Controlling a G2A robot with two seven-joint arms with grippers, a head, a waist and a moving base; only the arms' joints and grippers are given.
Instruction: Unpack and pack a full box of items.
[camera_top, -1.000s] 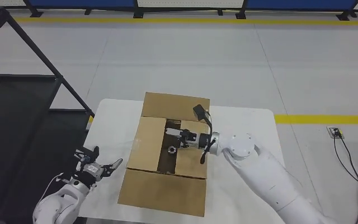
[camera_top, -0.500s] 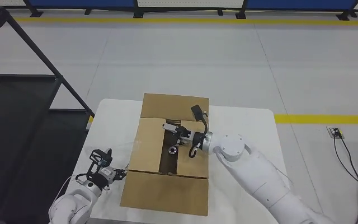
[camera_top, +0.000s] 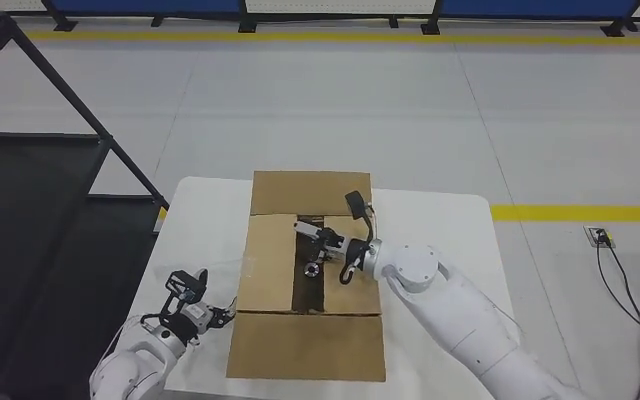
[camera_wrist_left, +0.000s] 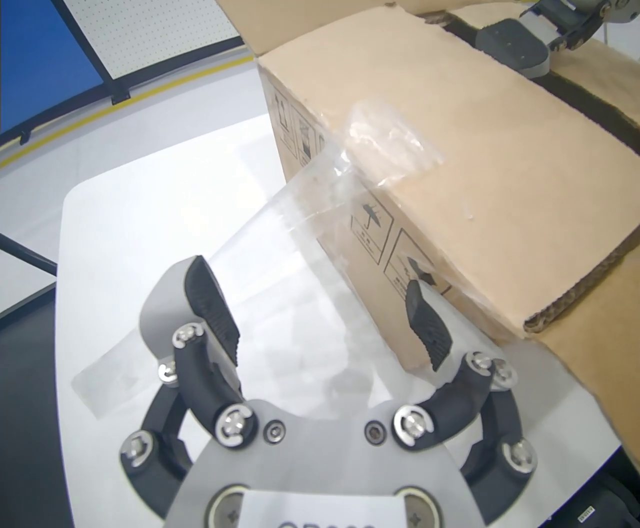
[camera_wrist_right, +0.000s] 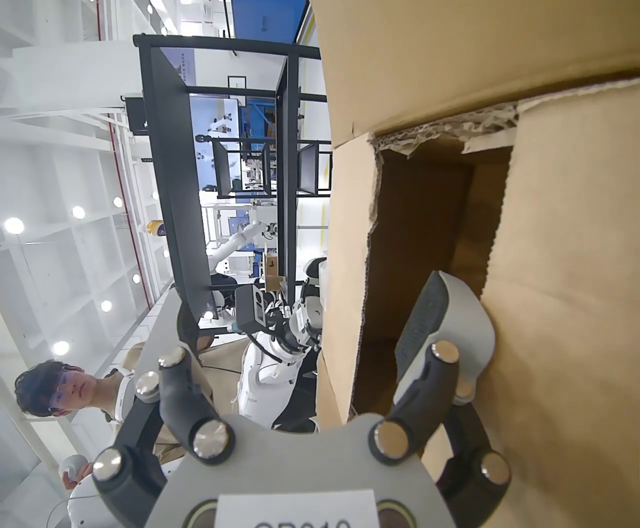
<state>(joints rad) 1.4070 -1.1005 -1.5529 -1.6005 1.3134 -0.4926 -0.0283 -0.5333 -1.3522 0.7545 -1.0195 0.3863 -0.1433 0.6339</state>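
- Cardboard box (camera_top: 300, 300): on white table (camera_wrist_left: 150, 200), top flaps nearly closed, dark slot between them.
- Left gripper (camera_wrist_left: 305, 277): spread wide beside the box wall. A clear tape strip (camera_wrist_left: 300, 240) runs from between its fingers onto the box edge.
- Black handling pictograms (camera_wrist_left: 367, 232): on the wall just ahead.
- Right gripper (camera_wrist_right: 310, 295): fingers apart, one inside the slot against a flap.

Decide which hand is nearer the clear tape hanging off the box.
Left. The left hand is open at the tape; the right hand is in the flap gap atop the box.

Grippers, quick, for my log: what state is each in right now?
Left gripper: open, gripping nothing, beside the brown cardboard box.
Right gripper: open, gripping nothing, at the box's top gap.
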